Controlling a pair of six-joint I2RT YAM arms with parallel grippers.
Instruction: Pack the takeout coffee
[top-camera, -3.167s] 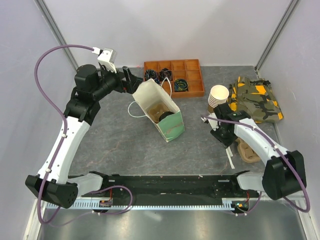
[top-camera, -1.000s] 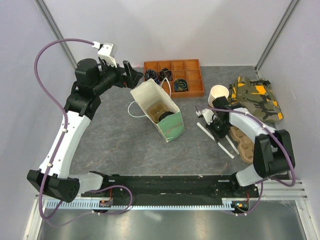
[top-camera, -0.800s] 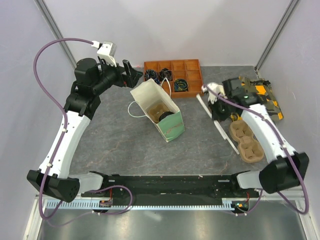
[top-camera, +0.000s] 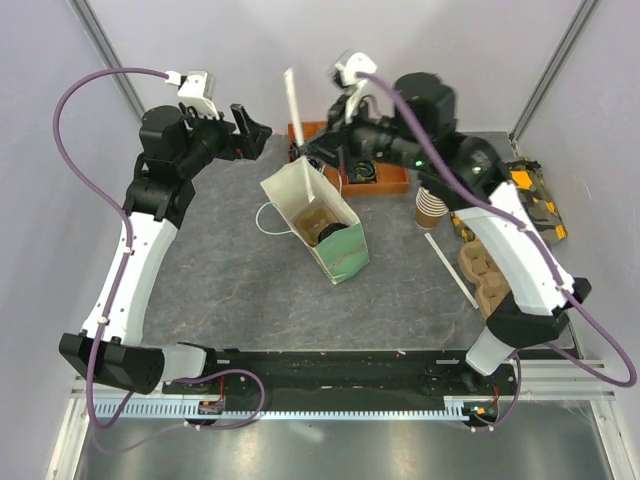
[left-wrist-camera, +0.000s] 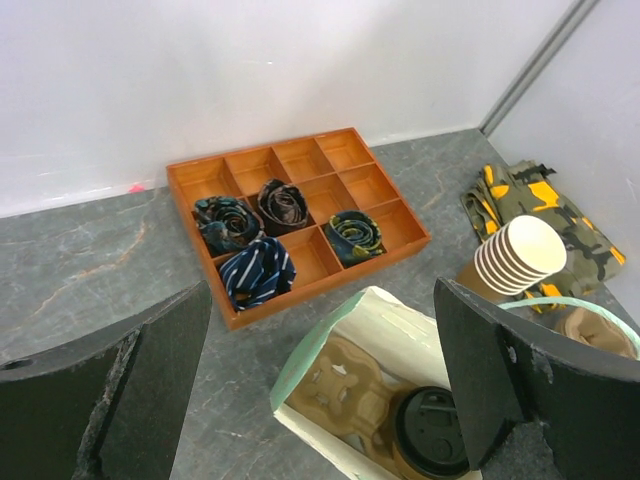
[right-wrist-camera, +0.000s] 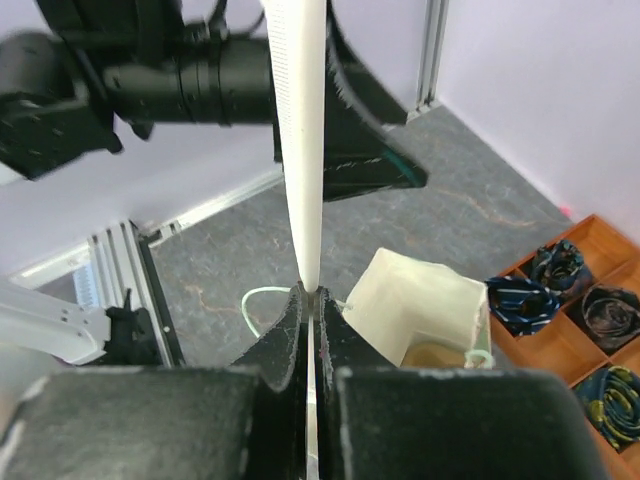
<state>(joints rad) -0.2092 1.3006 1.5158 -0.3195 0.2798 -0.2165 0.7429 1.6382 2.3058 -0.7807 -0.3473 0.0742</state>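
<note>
right gripper (right-wrist-camera: 312, 295) has swung across, pinching a wrapped straw (right-wrist-camera: 298, 130) above the bag (top-camera: 345, 258); takeout coffee (left-wrist-camera: 432, 432) already sits inside; left gripper (top-camera: 252, 128) gapes empty; straw likely goes in next

Readable text: none in any view.
takeout coffee (left-wrist-camera: 430, 432): raised marks on its black lid, too small to read.
paper bag (top-camera: 345, 260): sides unprinted.
white strip (right-wrist-camera: 300, 130): unprinted.
cup stack (left-wrist-camera: 515, 258): plain.

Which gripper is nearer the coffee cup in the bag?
Right. The right gripper, shut on a straw, hangs over the paper bag's far rim, beyond the coffee cup; the open left gripper is farther, to its far left.
</note>
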